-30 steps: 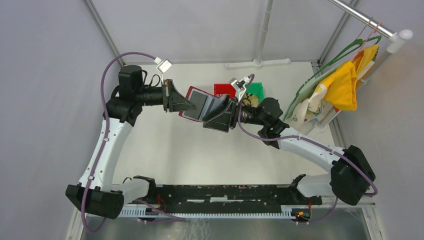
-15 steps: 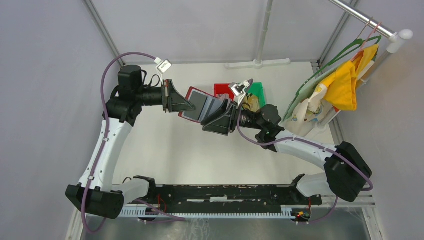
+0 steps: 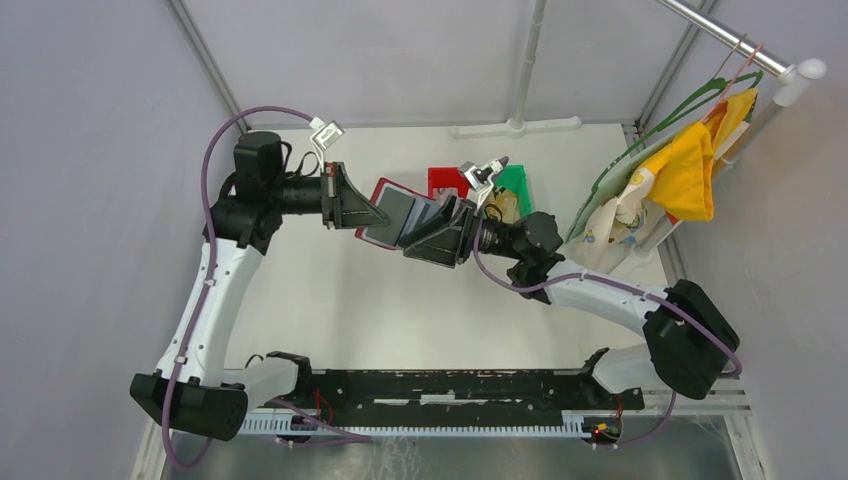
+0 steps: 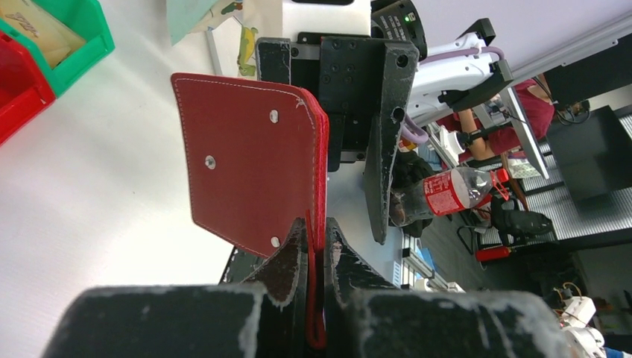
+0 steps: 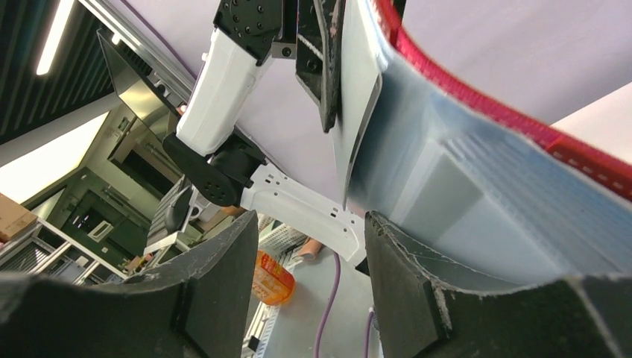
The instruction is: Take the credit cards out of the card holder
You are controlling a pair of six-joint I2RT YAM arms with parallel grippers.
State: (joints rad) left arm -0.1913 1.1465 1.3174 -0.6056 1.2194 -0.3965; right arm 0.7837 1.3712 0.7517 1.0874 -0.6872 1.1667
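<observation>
Card holder [image 3: 392, 207]: held up in the air over the far middle of the bench [image 3: 340, 300], between the two claws. It is opened out, dark red outside, grey inside.
Outside face [image 4: 250, 168]: red with pale stitching and small metal studs.
Inside face [image 5: 440, 142]: I see stepped grey layers [image 5: 458, 205] under the red rim – cards or pockets, I cannot tell.
Left claw [image 4: 314, 242]: clenched on the holder's lower red edge, fingers pinched together on it.
Right claw [image 5: 309, 224]: released, with a clear gap between the fingers. The holder's grey inner edge sits at the mouth of that gap; I cannot tell whether it touches.
Left arm: rises from its base and bends at the elbow, wrist pointing right.
Right arm: sweeps in low from the right, wrist pointing left – the claws face each other.
Behind: a red bin [image 3: 443, 179] and a green bin [image 3: 517, 180] sit side by side.
</observation>
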